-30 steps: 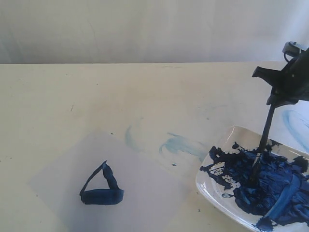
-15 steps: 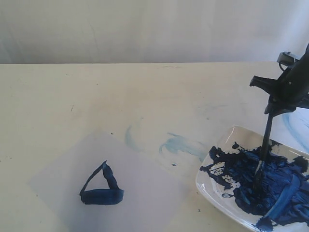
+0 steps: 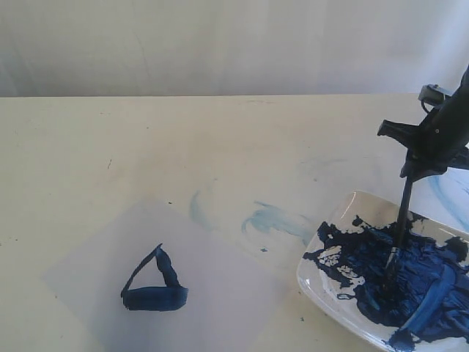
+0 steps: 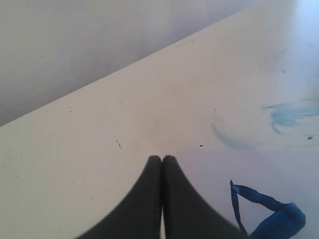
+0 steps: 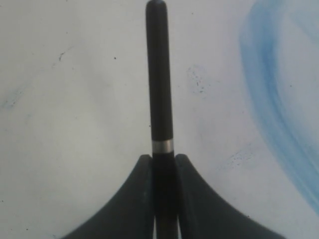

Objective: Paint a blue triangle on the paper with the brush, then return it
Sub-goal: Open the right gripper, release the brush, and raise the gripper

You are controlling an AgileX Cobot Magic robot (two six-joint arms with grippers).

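Counter [image 3: 110,132]: was cream, with pale-blue smears [image 3: 275,218] near its middle.
Paper [image 3: 220,293]: lay flat, front left.
Plate [image 3: 311,282]: sat front right, just beside it.

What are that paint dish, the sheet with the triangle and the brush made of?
The dish: glossy white, probably glazed ceramic or hard plastic, judging by its smooth rim. The sheet: thin, matte, faintly see-through paper or film. The brush: smooth black handle, wood or plastic, with a silvery band that looks metal.

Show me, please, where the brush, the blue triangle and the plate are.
the brush [image 3: 401,213], exterior view, middle of its black handle.
the blue triangle [image 3: 154,298], exterior view, its wide base stroke.
the plate [image 3: 306,284], exterior view, its bare white left rim.
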